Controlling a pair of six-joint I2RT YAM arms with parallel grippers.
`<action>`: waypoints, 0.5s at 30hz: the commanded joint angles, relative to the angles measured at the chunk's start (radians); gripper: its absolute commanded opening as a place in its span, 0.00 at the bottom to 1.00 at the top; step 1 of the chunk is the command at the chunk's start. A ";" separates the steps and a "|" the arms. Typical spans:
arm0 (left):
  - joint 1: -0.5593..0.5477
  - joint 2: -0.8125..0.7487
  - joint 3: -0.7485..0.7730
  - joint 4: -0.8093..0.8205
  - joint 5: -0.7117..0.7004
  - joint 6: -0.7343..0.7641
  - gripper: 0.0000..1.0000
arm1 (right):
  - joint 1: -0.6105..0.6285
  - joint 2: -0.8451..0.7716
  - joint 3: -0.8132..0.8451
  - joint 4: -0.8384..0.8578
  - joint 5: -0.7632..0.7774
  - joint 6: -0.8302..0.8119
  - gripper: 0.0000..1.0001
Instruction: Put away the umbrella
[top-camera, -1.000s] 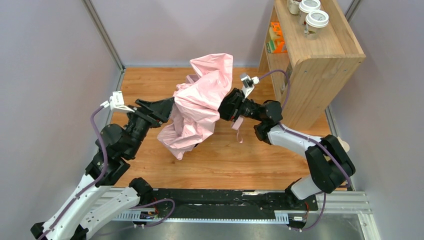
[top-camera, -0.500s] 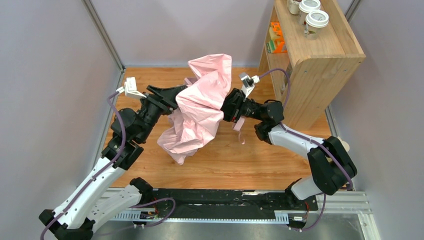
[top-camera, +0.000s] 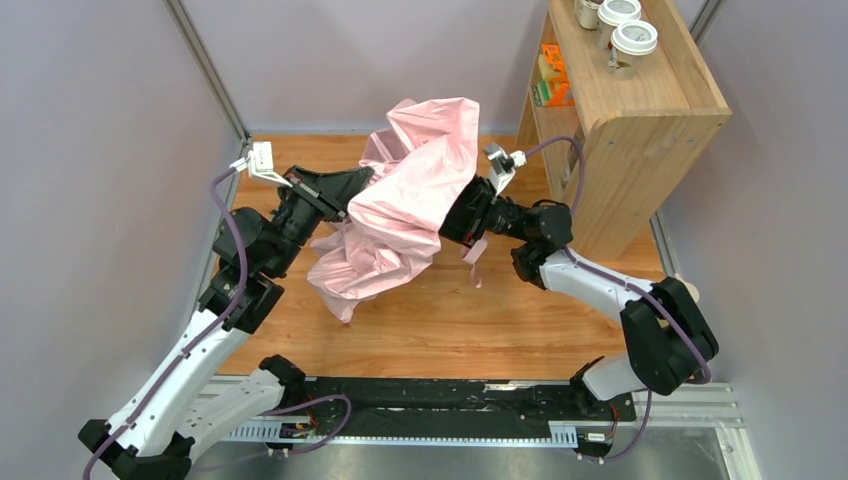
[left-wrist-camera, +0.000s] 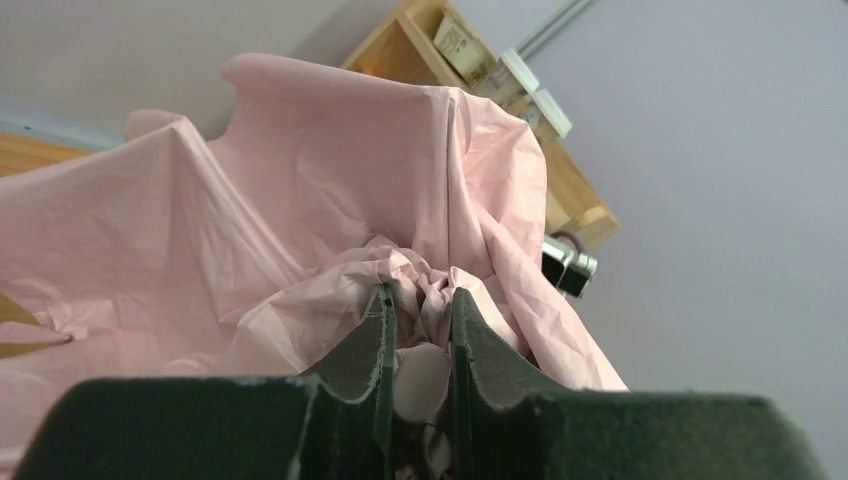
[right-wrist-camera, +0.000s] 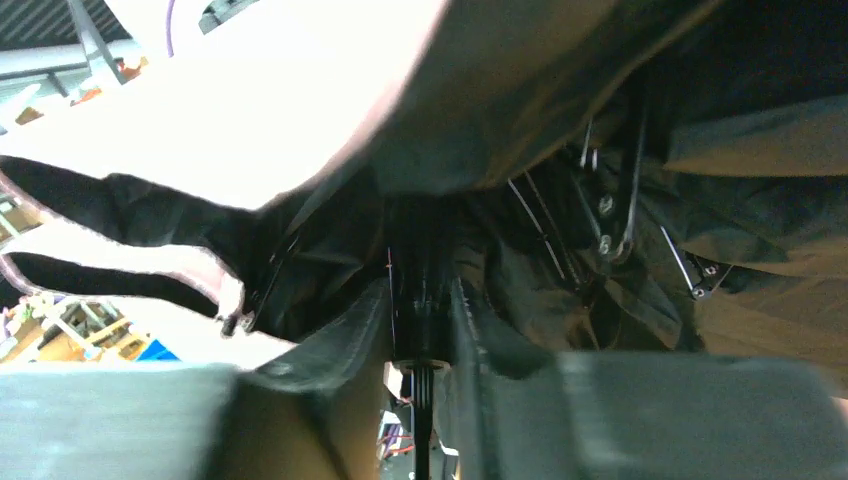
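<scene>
The umbrella is held above the wooden floor between my two arms, its pale pink canopy crumpled and hanging loose. My left gripper reaches in from the left. In the left wrist view, my left gripper is shut on the umbrella's rounded pink tip, with bunched fabric around it. My right gripper comes from the right, under the canopy. The right wrist view shows my right gripper closed around the black hub on the thin shaft, amid black lining and ribs. A pink wrist loop dangles below.
A wooden shelf unit stands at the back right, close behind my right arm, with lidded cups on top and orange items inside. Grey walls close in on the left, the back and the right.
My left gripper has closed on the umbrella's tip. The canopy has lifted and shifted a little up and to the right. My right arm has barely moved.
</scene>
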 joint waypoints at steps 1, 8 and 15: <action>-0.017 0.022 0.108 -0.213 0.052 0.161 0.00 | 0.027 -0.106 0.029 -0.196 0.097 -0.167 0.44; -0.017 0.071 0.301 -0.477 -0.240 0.267 0.00 | 0.048 -0.307 0.090 -1.147 0.418 -0.598 0.88; -0.017 0.194 0.420 -0.631 -0.415 0.342 0.00 | 0.142 -0.467 0.098 -1.581 0.802 -0.834 1.00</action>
